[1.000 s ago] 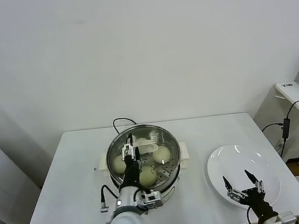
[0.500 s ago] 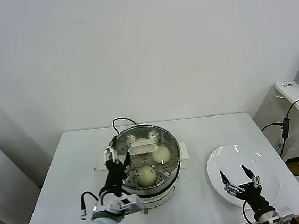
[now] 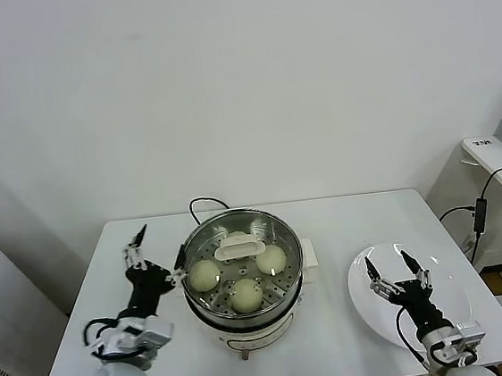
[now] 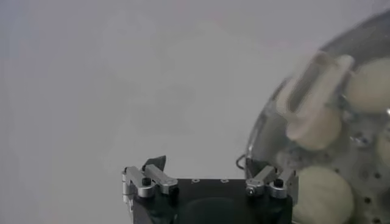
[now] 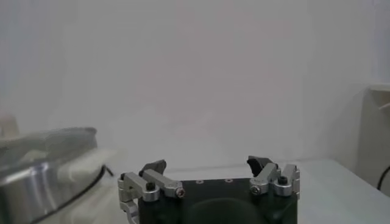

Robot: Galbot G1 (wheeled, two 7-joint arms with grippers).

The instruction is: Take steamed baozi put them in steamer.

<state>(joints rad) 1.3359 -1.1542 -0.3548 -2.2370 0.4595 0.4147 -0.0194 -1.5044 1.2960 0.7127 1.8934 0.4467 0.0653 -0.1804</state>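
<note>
The steel steamer [image 3: 285,243] stands mid-table on its white base. Inside it lie cream-white baozi: one at the left [image 3: 204,275], one at the front [image 3: 244,293], one at the right [image 3: 271,259] and one at the back under the glass lid's white handle [image 3: 238,238]. My left gripper [image 3: 153,259] is open and empty just left of the steamer's rim; its wrist view shows the steamer [image 4: 265,125] and buns [image 4: 321,193] beside it. My right gripper [image 3: 392,271] is open and empty over the white plate [image 3: 441,285].
A black cable [image 3: 201,204] runs behind the steamer. A side table [image 3: 499,157] with a cable stands at the far right. The table's [image 3: 340,349] front edge is close to both arms.
My left gripper has drawn back from above the steamer and moved left, leaving the glass lid on it. My right gripper has risen a little over the plate.
</note>
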